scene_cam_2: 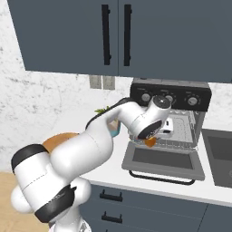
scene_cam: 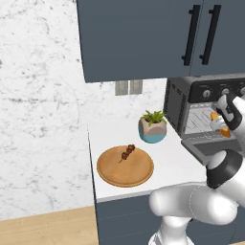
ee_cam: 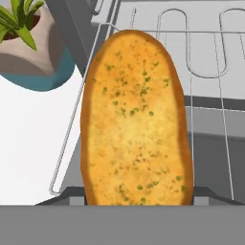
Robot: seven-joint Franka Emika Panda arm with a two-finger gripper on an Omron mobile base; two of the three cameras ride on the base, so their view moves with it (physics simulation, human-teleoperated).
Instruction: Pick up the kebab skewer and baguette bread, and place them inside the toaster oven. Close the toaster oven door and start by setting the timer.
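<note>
My gripper (scene_cam: 223, 119) is shut on the baguette bread (ee_cam: 136, 124), a golden oblong loaf flecked with green. It holds the loaf at the open mouth of the toaster oven (scene_cam_2: 170, 97), just above the front of the wire rack (ee_cam: 206, 72). Orange ends of the loaf (scene_cam_2: 150, 142) stick out below the hand. The toaster oven door (scene_cam_2: 161, 161) lies folded down flat, its black bar handle toward me. The kebab skewer (scene_cam: 127, 152) rests on the round wooden board (scene_cam: 125, 167) at the left of the counter, well apart from the gripper.
A potted plant (scene_cam: 153, 127) in a teal and beige pot stands between the board and the oven's left side. Blue-grey wall cabinets (scene_cam_2: 113, 36) hang right above the oven. A dark inset panel (scene_cam_2: 218, 156) lies in the counter to the oven's right.
</note>
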